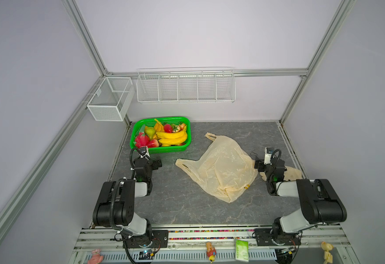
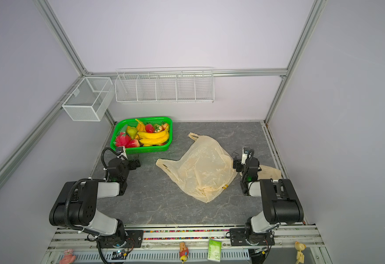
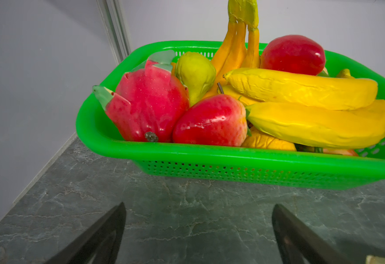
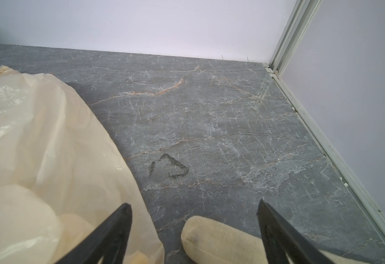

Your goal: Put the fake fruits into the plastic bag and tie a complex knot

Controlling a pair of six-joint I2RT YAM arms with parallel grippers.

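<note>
**Top views and wrist views: fruit, bag, my two grippers**

1. Fake fruits (image 1: 161,136): glossy plastic, all heaped in the green basket (image 1: 161,118) at the counter's (image 1: 187,212) far left corner. None are in the bag.
 - The left wrist view shows a pink-red dragon fruit (image 3: 148,102) with pale green tips and a green pear (image 3: 195,73).
 - It also shows a large yellow banana bunch (image 3: 301,91) and a smaller orange-yellow bunch (image 3: 232,50) standing stem-up.
 - Two large red fruits lie beside and behind the bananas, and an orange piece (image 3: 266,141) lies low under them.
2. Plastic bag (image 1: 221,166): thin, translucent cream-yellow, crumpled and slack at mid-counter, toward the right.
 - One loop handle (image 1: 211,136) points at the far edge and the other (image 1: 182,165) at the left edge.
 - The two handles lie apart, with no knot.
3. Writing:
 - A small yellow print (image 1: 246,187) shows near the bag's bottom, but no lettering is legible.
 - A dark scrawl (image 4: 168,168) on the counter is unreadable.
 - The print on the green-and-white packet (image 1: 241,250) at the front rail is too small to read.
4. Left gripper (image 3: 199,204): jaws wide apart and holding nothing, low over bare counter just before the basket.
5. Right gripper (image 4: 194,202): jaws spread and holding nothing, at the bag's right side. A cream glove (image 4: 221,240) lies below it, by the right edge.
</note>
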